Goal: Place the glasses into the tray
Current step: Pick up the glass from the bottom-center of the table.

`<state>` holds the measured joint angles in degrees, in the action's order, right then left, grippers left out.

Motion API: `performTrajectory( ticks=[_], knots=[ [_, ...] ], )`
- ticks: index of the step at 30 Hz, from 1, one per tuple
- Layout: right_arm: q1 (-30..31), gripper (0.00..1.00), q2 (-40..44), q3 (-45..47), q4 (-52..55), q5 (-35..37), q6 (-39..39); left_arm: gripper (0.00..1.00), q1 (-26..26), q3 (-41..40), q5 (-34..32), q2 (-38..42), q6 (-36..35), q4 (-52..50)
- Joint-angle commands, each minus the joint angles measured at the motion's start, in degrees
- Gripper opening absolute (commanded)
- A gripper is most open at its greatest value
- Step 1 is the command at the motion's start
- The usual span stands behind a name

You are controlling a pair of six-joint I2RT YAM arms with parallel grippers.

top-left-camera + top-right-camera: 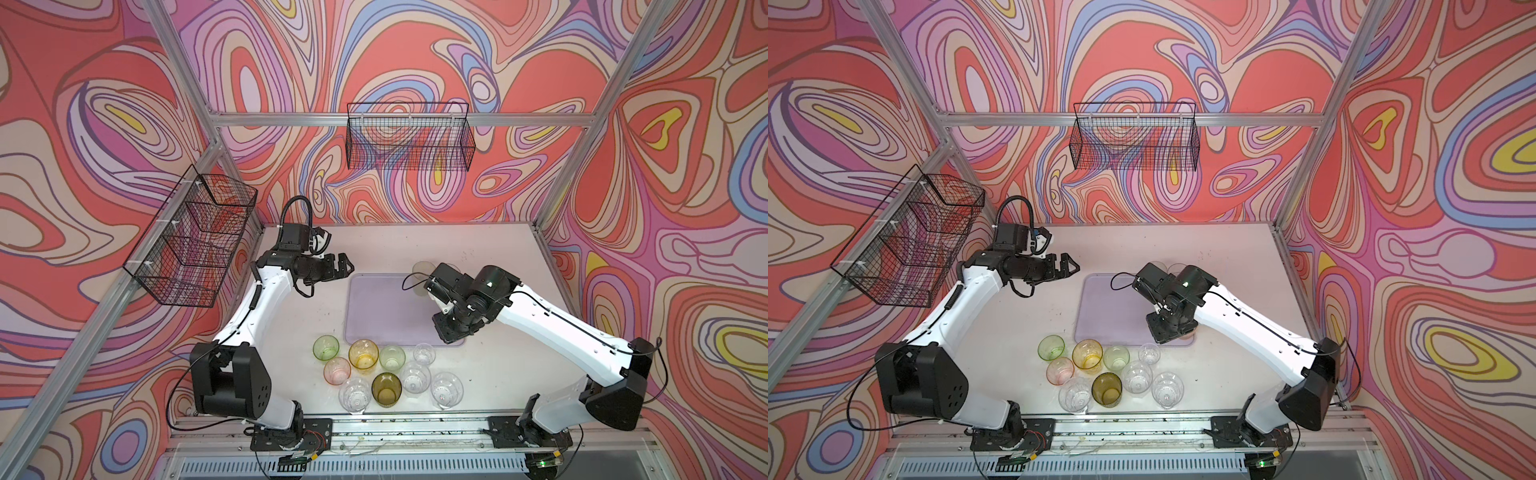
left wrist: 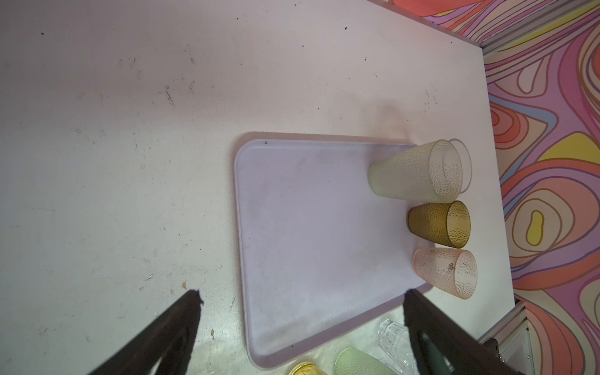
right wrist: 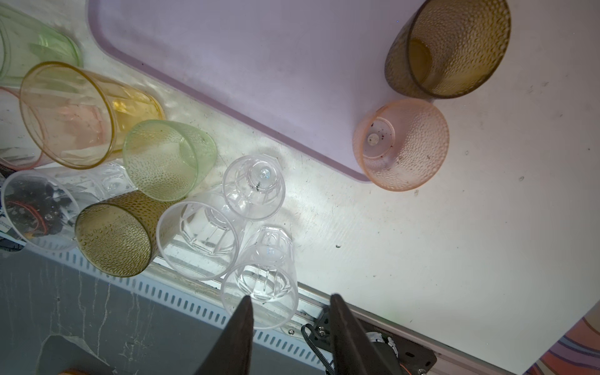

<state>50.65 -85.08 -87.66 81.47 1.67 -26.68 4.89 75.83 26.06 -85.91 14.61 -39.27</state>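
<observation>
Glasses [image 1: 363, 353]: nine crowd the table [image 1: 478, 249] beside the tray [image 1: 374, 307]'s near rim; others line its right-arm edge.
Left gripper [image 2: 302, 291]: wide, empty.
Right gripper [image 3: 290, 297]: half-parted, empty, over the tray's near corner.
Risk: its brush could tip the pink glass [image 3: 402, 146] there.
Views: wrist cameras show that glass; from above the right arm [image 1: 552, 320] masks it.

A black wire basket [image 1: 409, 137] is hanging on the swirl-patterned back wall [image 1: 291, 62], a second wire basket [image 1: 191, 237] is hanging at the side, both above the scuffed white table [image 1: 395, 249]
</observation>
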Motion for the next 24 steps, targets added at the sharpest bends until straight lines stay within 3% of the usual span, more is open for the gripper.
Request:
performTrajectory(
  ticks=[1,5,9,15,24],
  knots=[
    [0.97,0.4,0.67,0.65,-3.18,-0.39,-2.3,1.0,0.21,1.64,-2.02,0.06,-1.8,-1.68],
    [0.94,0.41,-1.29,-0.41,-5.61,-0.83,-1.4,1.0,0.21,1.42,-1.29,-1.82,-1.98,-1.08],
    [0.98,0.41,-5.56,-5.89,-3.61,-1.41,0.14,1.0,0.21,2.42,1.82,-4.65,-1.6,-2.02],
    [0.9,0.43,-12.29,-13.37,0.84,0.23,3.24,1.0,0.21,2.27,1.3,-4.57,-1.94,-3.0],
    [0.74,0.43,-12.72,-9.88,-1.81,-2.53,1.87,1.0,0.29,2.74,0.66,-3.19,-2.84,-6.26]
  ],
)
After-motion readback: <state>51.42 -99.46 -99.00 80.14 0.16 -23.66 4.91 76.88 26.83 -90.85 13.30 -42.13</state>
